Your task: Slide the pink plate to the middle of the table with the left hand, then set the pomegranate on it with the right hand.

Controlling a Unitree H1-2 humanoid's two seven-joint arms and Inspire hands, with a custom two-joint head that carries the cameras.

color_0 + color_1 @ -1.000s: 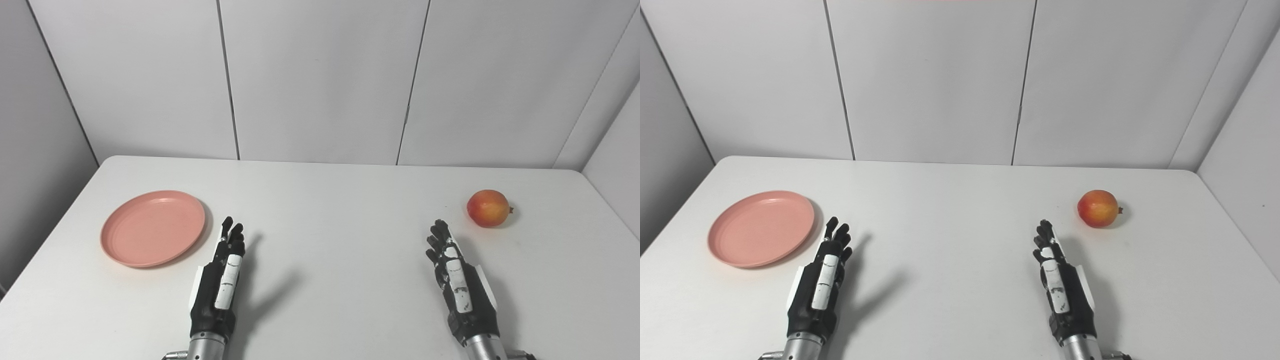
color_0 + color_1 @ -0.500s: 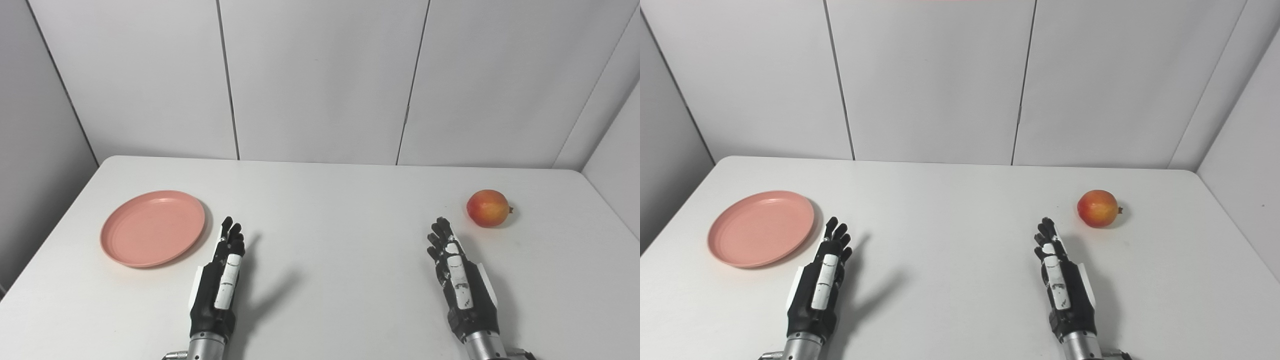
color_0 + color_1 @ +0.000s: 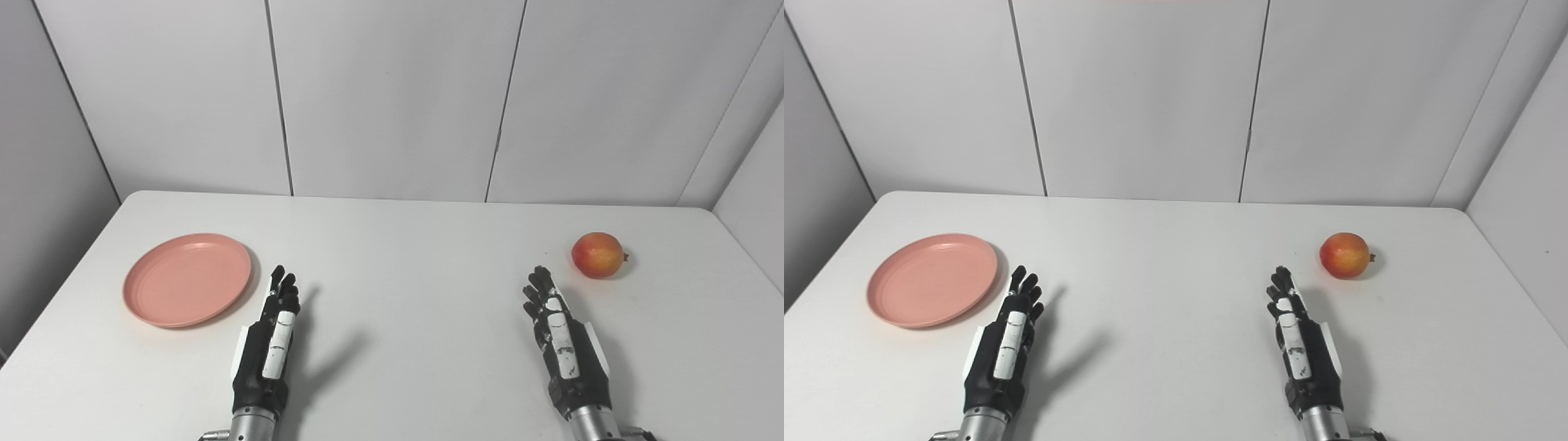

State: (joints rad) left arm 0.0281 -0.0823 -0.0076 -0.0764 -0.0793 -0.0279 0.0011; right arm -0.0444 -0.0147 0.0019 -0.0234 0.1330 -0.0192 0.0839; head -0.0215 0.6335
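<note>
Pink plate [image 3: 187,279] flat at table [image 3: 404,245] left, pomegranate [image 3: 598,255] crown pointing right, left hand [image 3: 269,349] and right hand [image 3: 563,346] empty, fingers extended.

Left hand [image 3: 269,346] is seen at lower left of frame, fingers extended and pointed up-frame, nothing held. Right hand [image 3: 563,343] is seen at lower right, likewise extended and empty.

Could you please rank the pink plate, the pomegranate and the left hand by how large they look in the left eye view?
1. Pink plate
2. Left hand, helped by being nearer the camera
3. Pomegranate
</note>
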